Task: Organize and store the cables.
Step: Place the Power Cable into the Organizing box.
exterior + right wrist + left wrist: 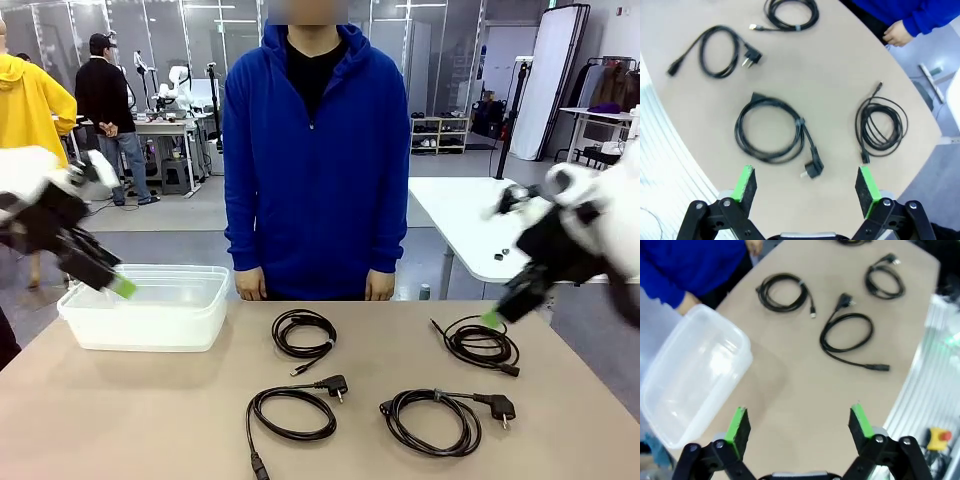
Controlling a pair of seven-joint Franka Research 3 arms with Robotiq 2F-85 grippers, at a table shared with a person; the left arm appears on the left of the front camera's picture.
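Left gripper [108, 278] and right gripper [497, 314] hang released and empty at 9 and 3 o'clock over the worktop [150, 420], likely poised to pick; four coiled cables [303, 333] lie spaced apart from centre to 5 o'clock, clear bin [90, 330] at 10 o'clock seemingly for storage

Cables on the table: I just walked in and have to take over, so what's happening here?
Nothing is held yet. Four coiled cables lie loose on the table. The left gripper hangs open by the clear tub, the right gripper open above the rightmost cable. The person in blue stands at the far edge, hands off the cables.
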